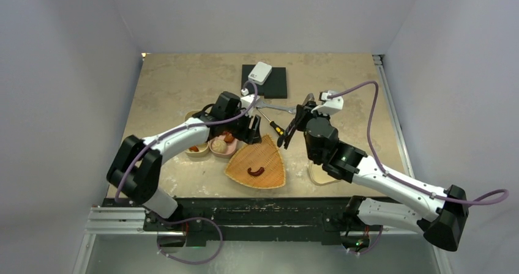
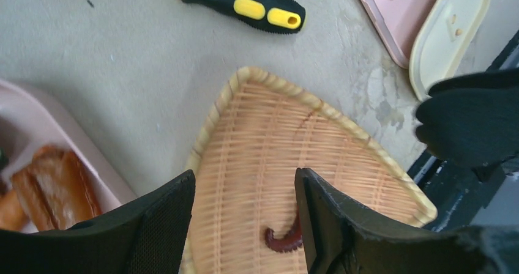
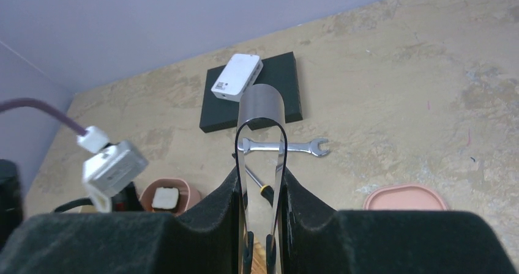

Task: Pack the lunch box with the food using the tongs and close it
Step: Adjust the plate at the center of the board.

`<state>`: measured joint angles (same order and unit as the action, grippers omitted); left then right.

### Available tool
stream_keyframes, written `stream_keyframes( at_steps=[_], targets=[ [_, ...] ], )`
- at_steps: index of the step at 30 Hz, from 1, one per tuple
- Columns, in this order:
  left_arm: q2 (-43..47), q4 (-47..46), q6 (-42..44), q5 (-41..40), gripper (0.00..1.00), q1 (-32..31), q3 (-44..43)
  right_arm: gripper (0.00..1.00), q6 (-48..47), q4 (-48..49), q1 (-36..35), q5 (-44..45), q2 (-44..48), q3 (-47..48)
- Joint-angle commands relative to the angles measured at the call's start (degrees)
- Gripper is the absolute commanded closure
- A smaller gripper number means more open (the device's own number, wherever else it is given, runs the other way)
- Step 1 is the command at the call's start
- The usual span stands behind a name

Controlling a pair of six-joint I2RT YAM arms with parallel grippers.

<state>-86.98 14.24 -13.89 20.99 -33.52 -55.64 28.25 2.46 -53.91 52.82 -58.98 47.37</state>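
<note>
Grips the tongs in the right gripper: pinched between both black pads, thin arms squeezed close together, joined bend pointing away from the wrist. Holds them off the table, slanted, just right of the yellow-and-black screwdriver and near the silver wrench, with the free tips down toward the top corner of the wicker tray; cannot tell whether touching it. Hangs the left gripper above the narrow end of that tray, spread wide, with nothing between the fingers and no contact with any food. Shows through that gap the brown sausage, curled on the weave and alone on the tray. Has the open lunch box just left of the tray, as small pink and cream cups set close together: a beige bun in one, red bits beside it, orange pieces in the next. Has a further pink cup with a white-topped piece nearer the far side. Leaves a pink lid and a cream lid lying off, side by side on the table right of the tray. Has, at the far end, a black pad with a white box on top.
</note>
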Motion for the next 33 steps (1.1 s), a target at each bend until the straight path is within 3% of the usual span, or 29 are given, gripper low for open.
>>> stream_keyframes(
  at_steps=[1, 6, 13, 18, 23, 26, 29, 33],
  targets=[
    [-6.0, -1.2, 7.1, 3.4, 0.40, -0.1, -6.2, 0.92, -2.1, 3.5, 0.7, -1.4, 3.8, -1.0],
    [-11.4, 3.5, 15.2, 1.9, 0.39, -0.1, -11.1, 0.92, -2.3, 3.9, 0.9, -3.7, 6.8, -2.3],
    [-18.5, 2.0, 15.8, 8.4, 0.42, -0.1, -13.1, 0.92, -2.6, 4.9, 0.9, -6.0, 8.3, -3.5],
    [-20.6, 1.1, 15.7, 11.3, 0.57, -0.1, -13.3, 0.92, -2.6, 5.0, 0.9, -6.6, 8.3, -4.1],
    [-21.1, 0.7, 14.5, 8.6, 0.82, 0.0, -12.7, 0.92, -2.8, 5.2, 0.9, -6.9, 8.3, -4.1],
    [-20.3, 0.2, 13.5, 6.3, 0.93, -0.1, -11.7, 0.92, -3.1, 5.1, 0.9, -6.6, 7.9, -4.0],
    [-18.7, -1.0, 11.5, 4.4, 1.00, -0.1, -10.0, 0.92, -3.4, 5.0, 0.9, -6.3, 7.4, -3.7],
    [-15.5, -3.5, 9.5, 1.6, 1.00, -0.1, -6.6, 0.93, -3.5, 5.0, 0.9, -6.2, 6.8, -3.4]
  ],
)
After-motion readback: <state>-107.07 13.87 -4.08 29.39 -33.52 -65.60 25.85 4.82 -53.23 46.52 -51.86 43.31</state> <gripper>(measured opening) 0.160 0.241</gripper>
